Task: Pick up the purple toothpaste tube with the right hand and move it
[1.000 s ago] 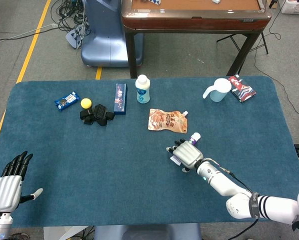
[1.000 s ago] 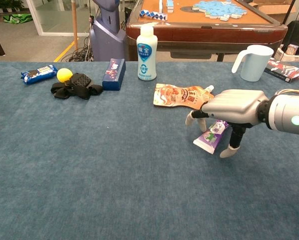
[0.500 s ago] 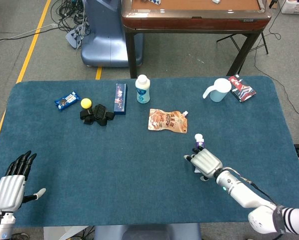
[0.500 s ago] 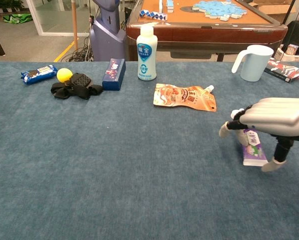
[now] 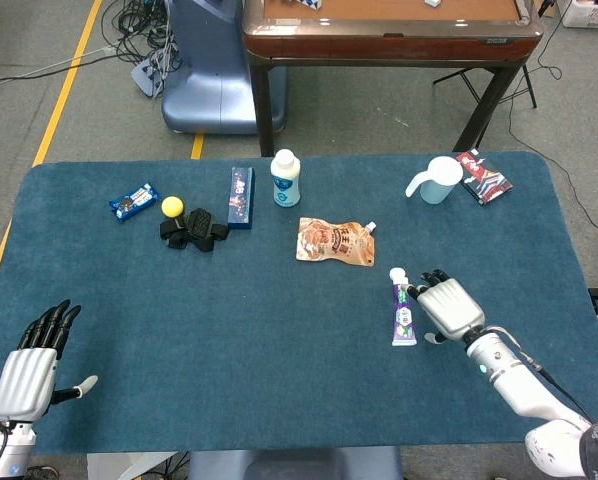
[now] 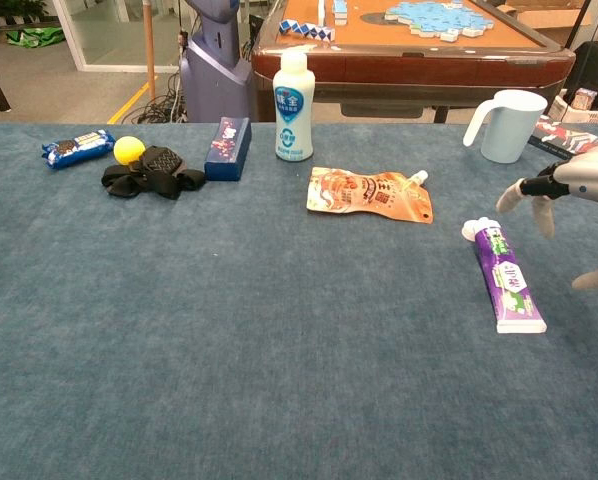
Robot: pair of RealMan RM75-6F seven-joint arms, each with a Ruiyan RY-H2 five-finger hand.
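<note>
While the blue cloth table [image 5: 279, 330] fills both views, a wooden table [image 5: 384, 35] stands behind it on grey floor, with cables and a yellow floor line at far left. On the cloth: snack packet [image 5: 133, 202], yellow ball [image 5: 172, 207], black strap bundle [image 5: 192, 230], dark blue box [image 5: 241, 196], white bottle [image 5: 285, 178], orange pouch [image 5: 335, 242], pale blue jug [image 5: 437, 180], booklet [image 5: 483, 176] at the far right corner.

Since the earlier frames the purple toothpaste tube [image 5: 403, 309] has gone from under the right hand [image 5: 448, 308], right of its spot a second ago, to lying free and flat on the cloth, white cap pointing toward the pouch, below and right of it. The hand has let go and shifted right, off the tube.

Right hand now sits just beside the tube on its right, fingers spread apart and holding nothing; chest view shows it apart from the tube at the frame's right edge. Left hand [image 5: 31, 369] hovers at the near left corner, fingers straight and apart, thumb out, empty
</note>
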